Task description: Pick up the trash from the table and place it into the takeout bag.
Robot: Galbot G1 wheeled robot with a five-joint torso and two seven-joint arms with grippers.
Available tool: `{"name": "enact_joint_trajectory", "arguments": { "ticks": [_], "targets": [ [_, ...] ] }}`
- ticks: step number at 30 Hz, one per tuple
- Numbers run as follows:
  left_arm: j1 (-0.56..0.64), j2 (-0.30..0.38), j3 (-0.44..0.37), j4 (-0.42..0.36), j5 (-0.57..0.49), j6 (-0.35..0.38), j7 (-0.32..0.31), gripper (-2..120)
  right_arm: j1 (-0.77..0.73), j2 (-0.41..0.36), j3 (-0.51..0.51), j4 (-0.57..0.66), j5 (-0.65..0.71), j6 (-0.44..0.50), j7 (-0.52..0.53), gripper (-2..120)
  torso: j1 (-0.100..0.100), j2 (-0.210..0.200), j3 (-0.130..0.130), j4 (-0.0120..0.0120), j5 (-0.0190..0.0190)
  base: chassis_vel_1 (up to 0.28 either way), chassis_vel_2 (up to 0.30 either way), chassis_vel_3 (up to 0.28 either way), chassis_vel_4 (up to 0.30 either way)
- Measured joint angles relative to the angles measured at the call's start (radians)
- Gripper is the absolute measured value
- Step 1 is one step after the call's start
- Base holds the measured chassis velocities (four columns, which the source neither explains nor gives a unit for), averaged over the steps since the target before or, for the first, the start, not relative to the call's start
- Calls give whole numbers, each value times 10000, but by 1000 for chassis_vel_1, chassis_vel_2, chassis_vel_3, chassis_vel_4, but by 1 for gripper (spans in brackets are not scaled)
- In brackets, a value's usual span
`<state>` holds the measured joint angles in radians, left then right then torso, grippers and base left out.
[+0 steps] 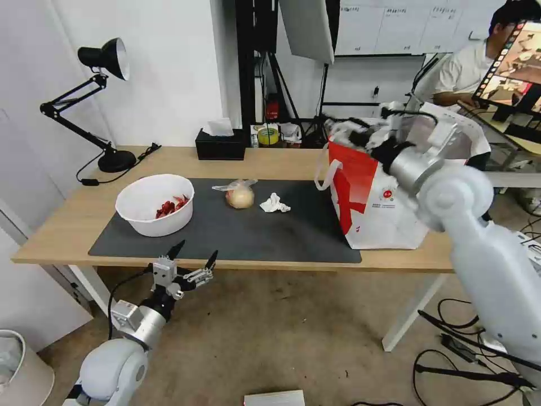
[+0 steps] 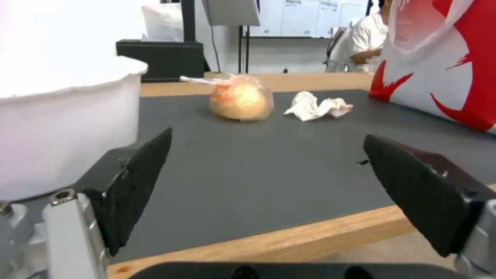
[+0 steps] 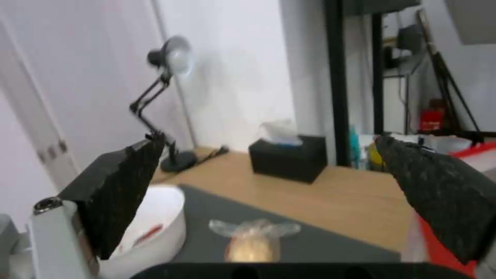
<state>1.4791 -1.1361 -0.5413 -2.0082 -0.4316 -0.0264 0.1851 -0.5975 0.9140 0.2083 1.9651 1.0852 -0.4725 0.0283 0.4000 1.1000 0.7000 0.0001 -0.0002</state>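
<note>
On the dark mat (image 1: pixel 225 237) of the table (image 1: pixel 270 160) sit a white bowl (image 1: pixel 155 204) with red scraps, a clear bag around a beige lump (image 1: pixel 240 195) and a crumpled white tissue (image 1: pixel 274 203). The takeout bag (image 1: pixel 377 192) stands on the right end, red and white. My left gripper (image 1: pixel 194 256) hangs open just above the table's front edge, in front of the bowl (image 2: pixel 62 116); the lump (image 2: pixel 241 99) and tissue (image 2: pixel 316 106) lie farther off between its fingers. My right gripper (image 1: pixel 345 129) hovers open over the bag's top, holding nothing (image 3: pixel 269 139).
A black tissue box (image 1: pixel 221 144) and a black desk lamp (image 1: pixel 107 113) stand along the table's far edge. A white bin (image 1: pixel 17 366) sits on the floor at the left, and cables (image 1: pixel 468 344) trail on the floor at the right.
</note>
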Motion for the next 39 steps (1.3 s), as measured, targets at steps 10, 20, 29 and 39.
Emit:
{"name": "enact_joint_trajectory", "arguments": {
  "ticks": [10,20,29,39],
  "targets": [
    [15,-49,-70,113,124,-69,4,100,-2969,-677,-154,755,-1986,1807,-821,100,0,0,0,-3,2,0,0,0,0],
    [175,-169,-214,274,250,-344,34,100,-5257,-567,271,390,-3681,3834,-980,100,-1,0,0,-1,1,0,0,0,0],
    [489,-275,-493,712,409,-856,268,100,-7002,128,625,-223,-4514,5239,-1065,100,-1,1,0,-2,1,0,0,0,0],
    [786,-358,-916,806,473,-670,266,100,-7329,528,666,-303,-4819,5584,-886,100,-1,0,0,-1,1,0,0,0,0]
  ]
}}
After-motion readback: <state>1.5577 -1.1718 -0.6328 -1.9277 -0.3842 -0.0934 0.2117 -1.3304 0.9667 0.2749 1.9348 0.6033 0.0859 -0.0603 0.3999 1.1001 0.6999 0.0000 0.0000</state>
